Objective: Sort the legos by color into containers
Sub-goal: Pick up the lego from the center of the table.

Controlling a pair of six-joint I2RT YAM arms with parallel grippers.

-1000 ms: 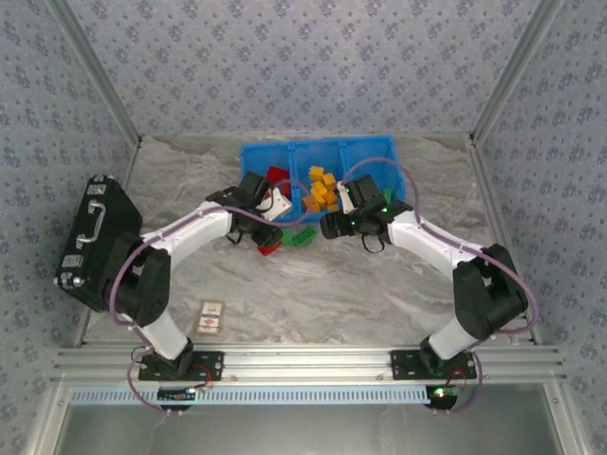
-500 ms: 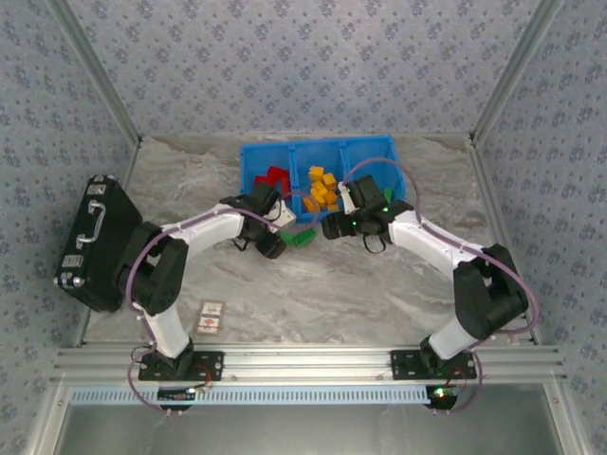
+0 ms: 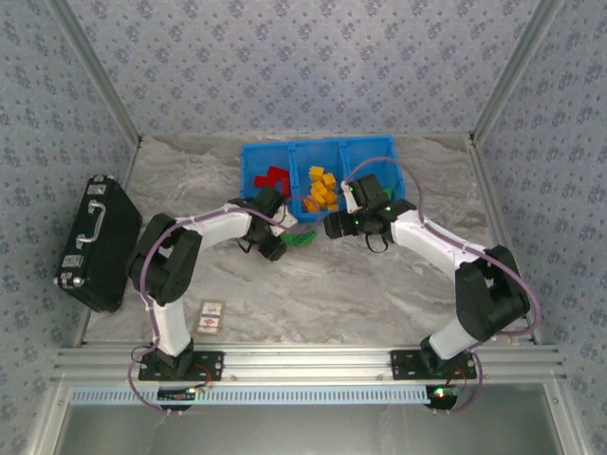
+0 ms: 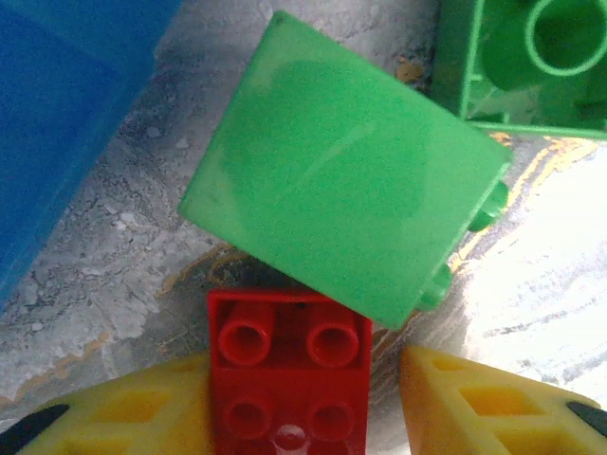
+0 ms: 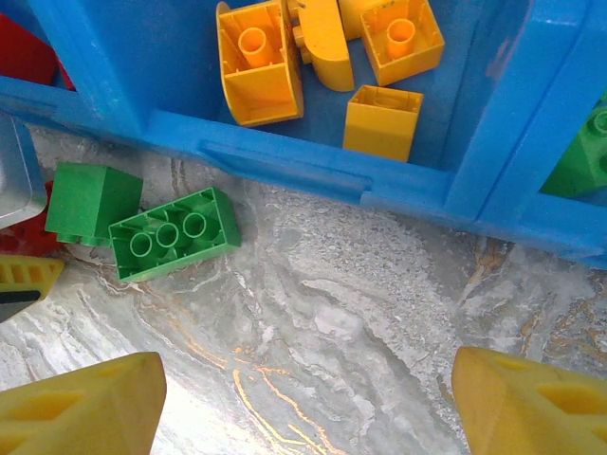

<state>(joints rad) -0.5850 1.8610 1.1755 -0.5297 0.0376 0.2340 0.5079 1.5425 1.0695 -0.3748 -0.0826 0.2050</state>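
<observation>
Left end effector [image 4: 303, 408]: parted; red lego [image 4: 289, 365] is flanked by its fingers (no firm grip evident); green lego [image 4: 341, 180] just ahead. Right end effector [image 5: 303, 408]: spread wide, empty; blue bin [image 5: 285, 156] ahead, orange-yellow legos [image 5: 379, 118] contained.

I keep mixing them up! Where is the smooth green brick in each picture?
Top external: smooth green brick just in front of the blue bin.
Left wrist: centre, above the red brick.
Right wrist: left edge, beside the long green brick.
Shared landmark: the blue bin's wall.
</observation>
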